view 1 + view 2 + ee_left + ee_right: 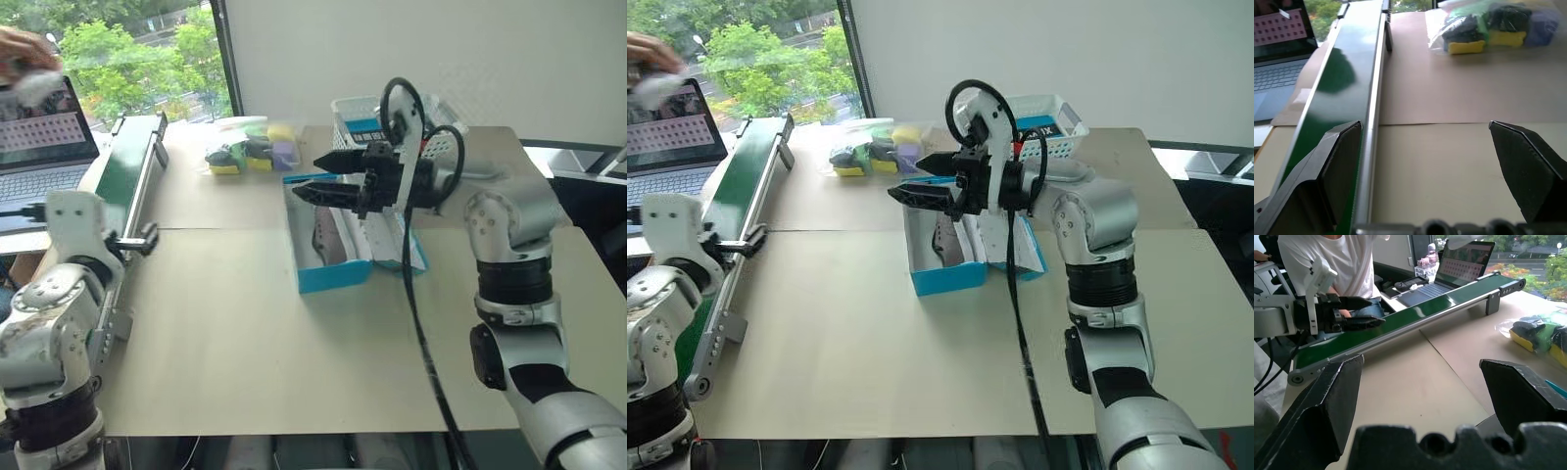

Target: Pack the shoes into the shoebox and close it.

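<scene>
The right arm reaches up from the lower right, bends at the elbow, and turns its wrist inward so the right gripper [318, 176] points level toward the robot's left. Its two black fingers [333, 159] stand spread, one above the other in the head views, with nothing between them (the right wrist view shows the same wide gap). A black cable loops over the wrist and hangs down along the forearm.

The left arm sits low at the left edge, forearm raised, and the left gripper [1359, 313] points level and forward. Its fingers [1334, 161] are wide apart and empty.
</scene>
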Robot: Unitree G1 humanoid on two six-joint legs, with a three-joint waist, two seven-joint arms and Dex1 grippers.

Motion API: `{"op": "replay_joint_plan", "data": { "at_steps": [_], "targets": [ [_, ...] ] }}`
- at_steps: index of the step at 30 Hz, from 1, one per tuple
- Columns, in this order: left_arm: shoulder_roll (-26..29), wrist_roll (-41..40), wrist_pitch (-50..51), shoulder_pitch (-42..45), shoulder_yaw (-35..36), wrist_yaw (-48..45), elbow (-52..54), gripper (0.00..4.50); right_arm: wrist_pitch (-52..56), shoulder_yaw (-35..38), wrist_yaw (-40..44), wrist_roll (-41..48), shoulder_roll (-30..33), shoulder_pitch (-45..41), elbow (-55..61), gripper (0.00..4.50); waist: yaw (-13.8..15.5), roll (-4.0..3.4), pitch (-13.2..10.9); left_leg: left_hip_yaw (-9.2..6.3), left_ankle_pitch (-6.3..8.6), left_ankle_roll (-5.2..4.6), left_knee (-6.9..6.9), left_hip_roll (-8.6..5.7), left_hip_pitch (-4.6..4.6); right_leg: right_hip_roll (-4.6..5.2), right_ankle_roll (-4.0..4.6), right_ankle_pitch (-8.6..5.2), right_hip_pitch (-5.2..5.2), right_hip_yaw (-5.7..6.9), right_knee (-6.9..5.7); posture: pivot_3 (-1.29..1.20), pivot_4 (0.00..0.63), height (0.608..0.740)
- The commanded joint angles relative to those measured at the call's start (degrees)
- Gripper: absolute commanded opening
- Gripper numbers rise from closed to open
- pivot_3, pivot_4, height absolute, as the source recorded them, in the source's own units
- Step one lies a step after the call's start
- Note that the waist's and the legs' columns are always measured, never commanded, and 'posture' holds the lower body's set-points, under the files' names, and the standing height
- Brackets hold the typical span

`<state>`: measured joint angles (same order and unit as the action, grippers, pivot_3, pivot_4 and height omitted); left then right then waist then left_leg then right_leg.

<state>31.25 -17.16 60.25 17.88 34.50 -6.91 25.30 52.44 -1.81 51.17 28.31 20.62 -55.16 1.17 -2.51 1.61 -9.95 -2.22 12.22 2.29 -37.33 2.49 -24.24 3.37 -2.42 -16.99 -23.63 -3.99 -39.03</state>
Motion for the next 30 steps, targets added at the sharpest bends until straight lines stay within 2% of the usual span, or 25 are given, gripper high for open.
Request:
{"op": "replay_joint_plan", "data": {
  "at_steps": [1, 4, 7, 13, 24, 30],
  "targets": [
    [0.94, 1.05, -1.09, 0.48, 4.25, 2.03, -0.47, 4.47, -2.63, 0.11, -0.12, 1.31, -0.64, -0.41, 2.5, 4.5, 0.02, 0.0, 0.0, 0.0, 0.0, 0.0, 0.0, -0.01, 0.0, 0.01, 0.0, 0.0, 0.0, 0.0, 0.0, 0.0, 0.15, 0.74],
    [1.71, 2.29, -3.18, -1.26, 3.31, 1.87, -0.94, 4.47, -5.12, -2.23, -0.23, 0.47, -2.71, 0.99, 3.7, 4.5, -0.06, 0.0, 0.0, -0.02, 0.0, 0.0, 0.01, 0.0, 0.01, 0.0, 0.0, 0.0, 0.0, 0.02, -0.02, 0.0, 0.15, 0.74],
    [1.39, 3.04, -4.25, -2.24, 1.39, 2.06, -0.26, 4.47, -10.79, -7.42, -0.42, -4.43, -2.57, 3.76, 4.53, 4.5, -0.09, 0.03, 0.02, -0.02, 0.0, 0.0, 0.03, 0.01, 0.02, 0.0, 0.0, 0.0, -0.01, 0.02, -0.04, 0.0, 0.15, 0.74],
    [0.56, 3.12, -5.11, -1.57, 0.69, 3.42, -1.95, 4.47, -13.55, -10.8, -1.93, -6.6, -3.0, 8.26, 6.07, 4.5, 0.08, 0.11, 0.07, -0.02, -0.01, 0.03, 0.0, 0.0, 0.01, 0.02, 0.01, 0.0, 0.0, 0.02, -0.04, 0.0, 0.15, 0.74],
    [2.18, 2.59, -11.78, 0.94, 1.74, 1.95, -15.2, 4.47, -12.2, -11.49, -6.64, -7.39, -4.98, 10.02, 8.09, 4.5, -0.02, 0.14, 0.09, -0.04, -0.01, 0.03, 0.02, 0.0, 0.03, 0.0, 0.01, 0.01, -0.02, 0.03, -0.05, 0.0, 0.15, 0.74],
    [3.38, 0.98, -15.18, 5.34, 1.58, 0.17, -23.09, 4.47, -13.36, -11.57, -10.64, -10.17, -5.19, 9.81, 7.27, 4.5, 0.05, 0.21, 0.13, -0.06, -0.04, 0.08, 0.01, 0.0, 0.04, 0.0, 0.02, 0.01, -0.01, 0.06, -0.07, 0.0, 0.15, 0.74]
  ]
}}
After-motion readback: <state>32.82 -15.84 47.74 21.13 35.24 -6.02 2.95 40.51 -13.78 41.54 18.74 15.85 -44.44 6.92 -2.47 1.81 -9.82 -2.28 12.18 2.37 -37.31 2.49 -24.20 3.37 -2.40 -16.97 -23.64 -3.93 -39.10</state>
